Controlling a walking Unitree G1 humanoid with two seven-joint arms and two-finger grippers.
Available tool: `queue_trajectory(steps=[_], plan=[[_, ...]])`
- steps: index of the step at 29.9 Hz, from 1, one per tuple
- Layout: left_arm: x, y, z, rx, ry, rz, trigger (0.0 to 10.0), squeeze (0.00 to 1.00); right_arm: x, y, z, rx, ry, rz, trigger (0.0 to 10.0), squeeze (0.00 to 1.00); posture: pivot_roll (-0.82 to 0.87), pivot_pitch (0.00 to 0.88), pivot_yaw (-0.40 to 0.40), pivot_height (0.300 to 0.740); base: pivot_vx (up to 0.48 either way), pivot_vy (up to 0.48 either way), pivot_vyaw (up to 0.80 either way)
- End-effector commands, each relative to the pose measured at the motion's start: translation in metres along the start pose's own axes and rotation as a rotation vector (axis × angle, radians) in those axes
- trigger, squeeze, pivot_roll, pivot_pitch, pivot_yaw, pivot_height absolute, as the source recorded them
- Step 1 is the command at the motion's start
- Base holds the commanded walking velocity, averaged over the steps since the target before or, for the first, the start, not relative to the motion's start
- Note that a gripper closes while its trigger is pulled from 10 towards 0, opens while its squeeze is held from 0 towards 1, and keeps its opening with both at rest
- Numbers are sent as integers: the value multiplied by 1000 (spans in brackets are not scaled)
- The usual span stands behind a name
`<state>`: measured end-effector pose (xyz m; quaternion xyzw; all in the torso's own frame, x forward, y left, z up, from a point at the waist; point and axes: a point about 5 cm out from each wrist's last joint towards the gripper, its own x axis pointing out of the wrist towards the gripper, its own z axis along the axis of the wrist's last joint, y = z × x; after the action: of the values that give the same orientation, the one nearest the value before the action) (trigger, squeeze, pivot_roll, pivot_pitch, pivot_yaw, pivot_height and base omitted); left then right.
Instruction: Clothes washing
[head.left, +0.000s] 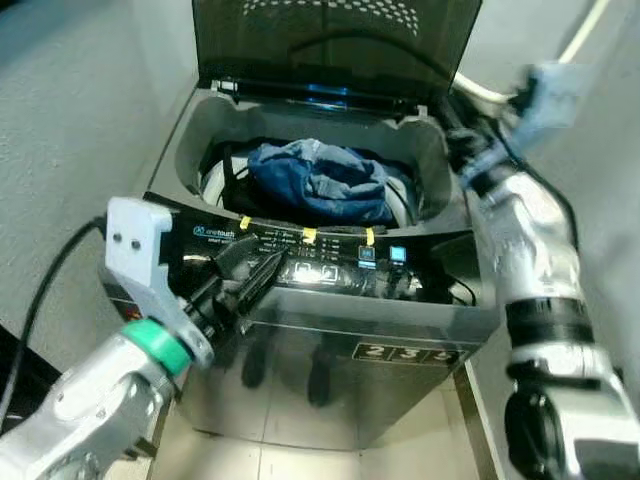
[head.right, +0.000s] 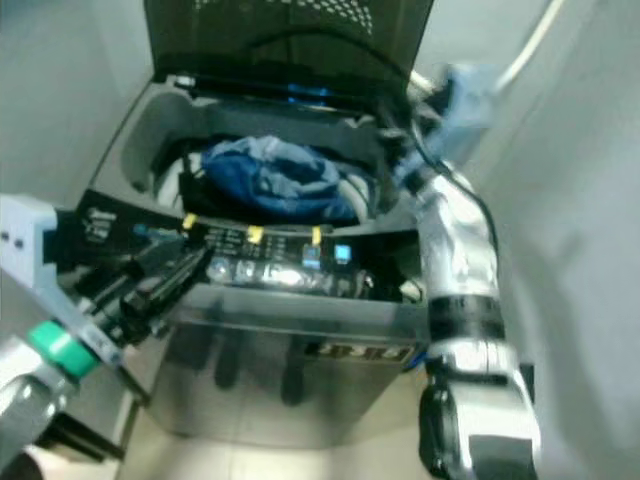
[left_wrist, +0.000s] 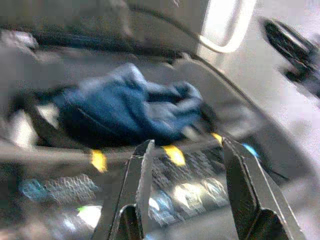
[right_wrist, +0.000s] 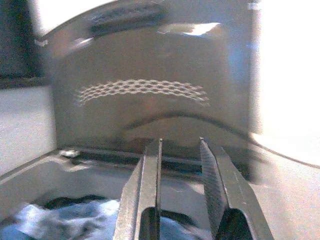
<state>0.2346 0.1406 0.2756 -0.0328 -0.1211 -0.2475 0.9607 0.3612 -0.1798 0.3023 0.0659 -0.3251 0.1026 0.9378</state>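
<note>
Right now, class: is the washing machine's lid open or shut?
Open. The dark lid stands raised behind the tub, and the blue clothes lie exposed inside the drum.

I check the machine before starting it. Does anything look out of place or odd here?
Little stands out. The blue clothes lie heaped inside the washing machine, and its lid stands open. Three yellow tape pieces stuck along the control panel look makeshift.

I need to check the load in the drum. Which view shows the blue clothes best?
The left eye view: the blue clothes lie unobstructed in the open washer. The right eye view is similar but softer, the left wrist view blurred, and the right wrist view catches an edge.
</note>
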Motion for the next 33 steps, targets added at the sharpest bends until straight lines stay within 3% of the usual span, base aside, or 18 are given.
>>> queue_trajectory(steps=[1,6,10,17,33], plan=[[4,4,0,42,-12,39,10000,0,-5,1,7,-33,-53,-36,10000,0,131,100,5,740,0,0,0],[10,11,5,94,-43,76,10000,0,-14,7,7,-49,-72,-53,10000,0,130,94,7,740,0,0,0],[20,24,9,150,-82,157,10000,0,-24,28,5,-45,-56,30,10000,0,125,77,5,740,0,0,0],[19,27,-4,190,-52,181,10000,0,-40,37,2,-24,6,93,10000,0,122,60,-3,740,0,0,0],[29,40,-19,217,-81,271,10000,0,-39,65,-20,91,62,97,10000,0,123,26,-18,740,0,0,0]])
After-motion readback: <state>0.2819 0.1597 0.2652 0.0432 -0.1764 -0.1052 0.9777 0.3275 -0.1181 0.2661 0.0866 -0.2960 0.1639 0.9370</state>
